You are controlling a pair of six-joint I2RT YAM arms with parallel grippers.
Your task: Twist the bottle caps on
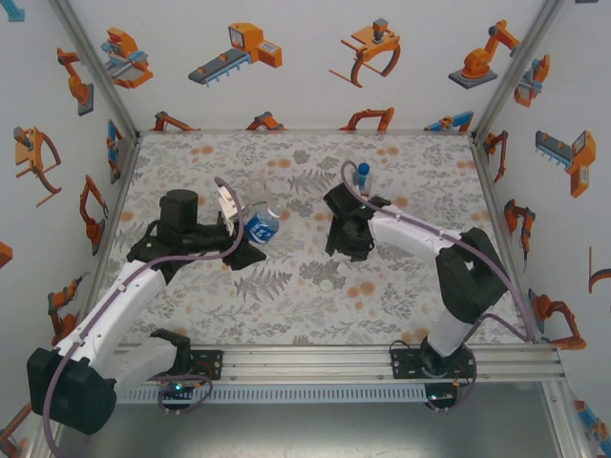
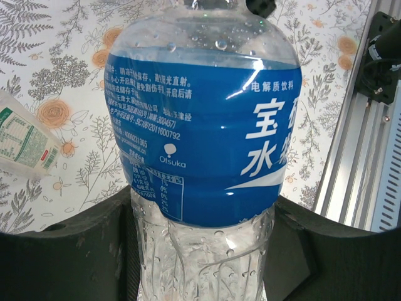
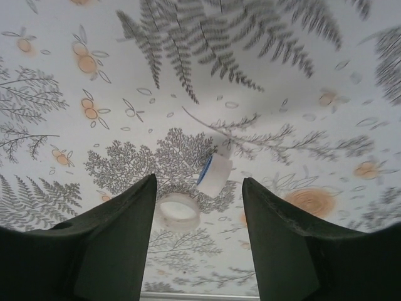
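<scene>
My left gripper (image 2: 203, 257) is shut on the lower body of the blue-labelled water bottle (image 2: 200, 132), which I hold off the table (image 1: 263, 227). My right gripper (image 3: 199, 182) hovers open over the table with nothing between its fingers. Below it lie two bottle caps: a white cap (image 3: 178, 211) resting flat, and a white cap with a blue rim (image 3: 215, 175) tipped on its edge. In the top view one white cap (image 1: 327, 284) shows just in front of the right gripper (image 1: 339, 246). A small bottle with a blue top (image 1: 363, 176) stands upright behind the right arm.
A bottle with a green-and-white label (image 2: 25, 143) stands upright left of the held bottle, by the left wrist (image 1: 229, 200). The aluminium rail (image 1: 382, 361) runs along the near edge. Patterned walls close in the back and sides.
</scene>
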